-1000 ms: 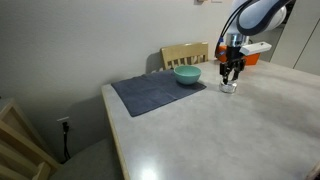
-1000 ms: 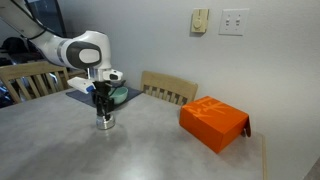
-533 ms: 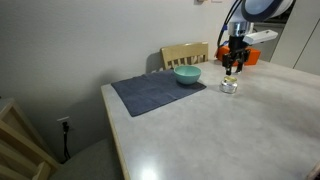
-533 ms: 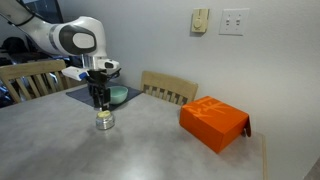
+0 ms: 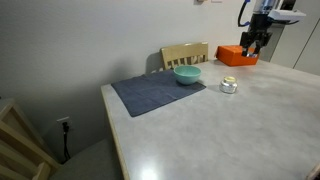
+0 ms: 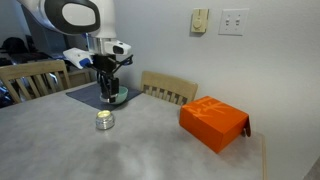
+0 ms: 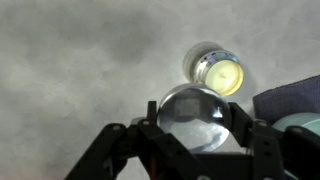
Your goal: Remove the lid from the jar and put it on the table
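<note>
The small silvery jar stands open on the pale table, showing a yellowish inside in the wrist view; it also shows in an exterior view. My gripper is shut on the round silvery lid and holds it high above the jar. In both exterior views the gripper hangs well clear of the jar. The lid is too small to make out there.
A teal bowl sits on a blue-grey cloth mat. An orange box lies on the table. Wooden chairs stand at the table's edge.
The gripper has risen from the jar with the lid in it, going up and away. The jar stays on the table, now open.
</note>
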Controlling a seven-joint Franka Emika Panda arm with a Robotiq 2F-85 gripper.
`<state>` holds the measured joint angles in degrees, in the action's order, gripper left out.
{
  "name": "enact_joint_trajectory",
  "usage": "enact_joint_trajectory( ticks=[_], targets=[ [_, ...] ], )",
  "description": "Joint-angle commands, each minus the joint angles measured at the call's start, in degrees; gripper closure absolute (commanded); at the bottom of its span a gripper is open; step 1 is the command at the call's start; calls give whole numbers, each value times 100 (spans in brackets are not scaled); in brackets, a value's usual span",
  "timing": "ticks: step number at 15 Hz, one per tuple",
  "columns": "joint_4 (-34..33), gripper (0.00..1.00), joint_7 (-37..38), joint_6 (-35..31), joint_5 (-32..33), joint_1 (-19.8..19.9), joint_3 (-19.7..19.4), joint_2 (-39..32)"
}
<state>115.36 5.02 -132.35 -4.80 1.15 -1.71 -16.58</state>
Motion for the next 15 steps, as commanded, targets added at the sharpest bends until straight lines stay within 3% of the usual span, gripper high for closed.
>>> enact_joint_trajectory(
  ticks=[1, 9, 15],
  targets=[
    [-139, 56, -462, 74, -347, 278, 20, -315],
    [-1174, 56, 367, 502, 253, -10, -147, -1645],
    [-1661, 56, 896, -64, 391, -39, -327, -2228]
  ],
)
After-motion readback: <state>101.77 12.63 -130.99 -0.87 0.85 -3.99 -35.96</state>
